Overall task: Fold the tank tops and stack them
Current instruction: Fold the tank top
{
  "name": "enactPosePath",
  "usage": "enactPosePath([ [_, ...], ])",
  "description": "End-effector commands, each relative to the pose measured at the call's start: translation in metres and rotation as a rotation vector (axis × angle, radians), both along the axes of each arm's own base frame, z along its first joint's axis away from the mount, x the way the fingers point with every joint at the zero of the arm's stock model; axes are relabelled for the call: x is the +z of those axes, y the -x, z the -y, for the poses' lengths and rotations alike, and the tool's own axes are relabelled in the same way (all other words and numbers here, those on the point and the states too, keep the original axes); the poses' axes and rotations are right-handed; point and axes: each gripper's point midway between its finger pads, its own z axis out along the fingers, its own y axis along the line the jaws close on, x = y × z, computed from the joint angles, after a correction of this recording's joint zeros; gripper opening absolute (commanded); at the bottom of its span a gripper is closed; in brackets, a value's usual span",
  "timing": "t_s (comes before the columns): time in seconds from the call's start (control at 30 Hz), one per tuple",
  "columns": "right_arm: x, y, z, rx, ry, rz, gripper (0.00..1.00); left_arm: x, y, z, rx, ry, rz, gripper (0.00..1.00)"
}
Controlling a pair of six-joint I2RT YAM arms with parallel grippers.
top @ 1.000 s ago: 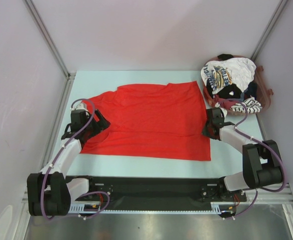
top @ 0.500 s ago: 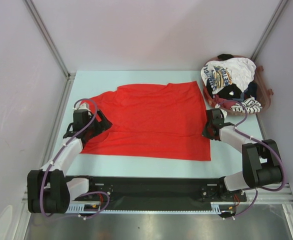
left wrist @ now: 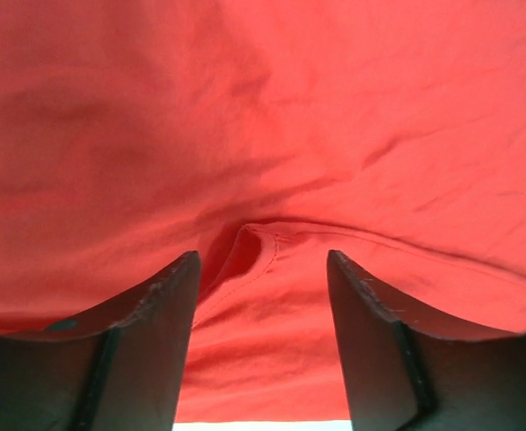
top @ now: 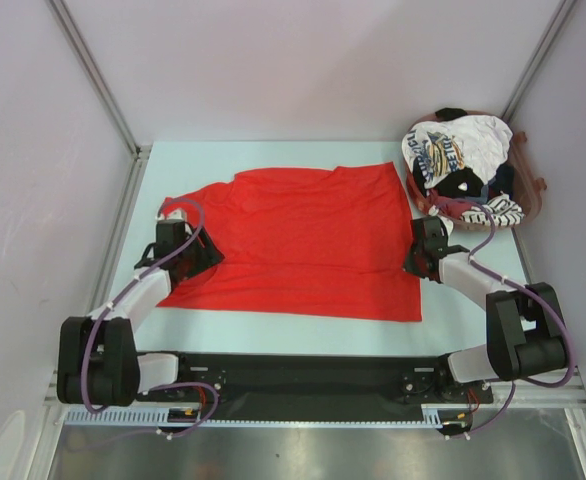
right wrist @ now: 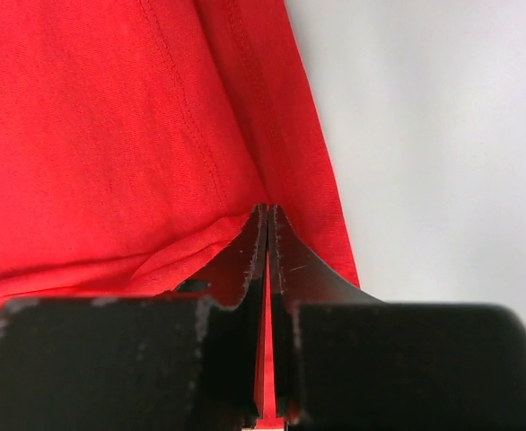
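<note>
A large bright red tank top (top: 303, 240) lies spread flat on the pale table (top: 273, 155). My left gripper (top: 205, 256) sits low over its left edge. In the left wrist view that gripper (left wrist: 263, 256) is open, its fingers (left wrist: 160, 305) either side of a stitched hem fold (left wrist: 249, 256). My right gripper (top: 413, 260) is at the top's right edge. The right wrist view shows it (right wrist: 269, 208) shut, with a strip of the red tank top (right wrist: 110, 135) pinched between the jaws. More tank tops are heaped at the back right: a white printed one (top: 448, 148), a striped one (top: 503, 210), a dark one (top: 463, 185).
The heap rests in a pinkish basket (top: 533, 185) in the back right corner. Metal frame posts (top: 93, 75) and light walls enclose the table on three sides. A black rail (top: 303, 380) carrying both arm bases runs along the near edge.
My left gripper has come down over the red top's left edge and its jaws have narrowed. My right gripper has closed on the right hem.
</note>
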Motion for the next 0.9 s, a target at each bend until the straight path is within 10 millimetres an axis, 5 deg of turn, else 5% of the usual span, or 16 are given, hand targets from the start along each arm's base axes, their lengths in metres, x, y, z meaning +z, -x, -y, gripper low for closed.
enactPosePath([
  [0.0, 0.01, -0.007, -0.002, -0.005, -0.01, 0.053, 0.0, 0.004, -0.014, 0.007, -0.038, -0.029, 0.031, 0.63],
  [0.27, 0.01, -0.006, -0.003, -0.003, -0.014, 0.055, 0.0, -0.016, -0.014, 0.017, -0.07, -0.029, -0.018, 0.49],
  [0.33, 0.011, -0.005, -0.003, -0.002, -0.016, 0.058, 0.0, -0.016, -0.015, 0.017, -0.065, -0.031, -0.017, 0.37],
  [0.57, 0.011, -0.004, -0.003, -0.002, -0.017, 0.059, 0.0, -0.006, -0.017, 0.01, -0.041, -0.065, 0.018, 0.26],
  [0.67, 0.012, -0.005, -0.004, 0.001, -0.021, 0.061, 0.0, -0.004, -0.018, 0.007, -0.038, -0.082, 0.033, 0.13],
  [0.77, 0.013, -0.005, -0.004, 0.001, -0.023, 0.063, 0.0, -0.004, -0.019, 0.006, -0.042, -0.089, 0.031, 0.12],
  [0.8, 0.012, -0.004, -0.004, 0.002, -0.022, 0.061, 0.0, -0.003, -0.02, 0.007, -0.044, -0.087, 0.034, 0.0],
  [0.87, 0.013, -0.004, -0.004, 0.002, -0.023, 0.064, 0.0, -0.003, -0.02, 0.009, -0.055, -0.086, 0.038, 0.0],
])
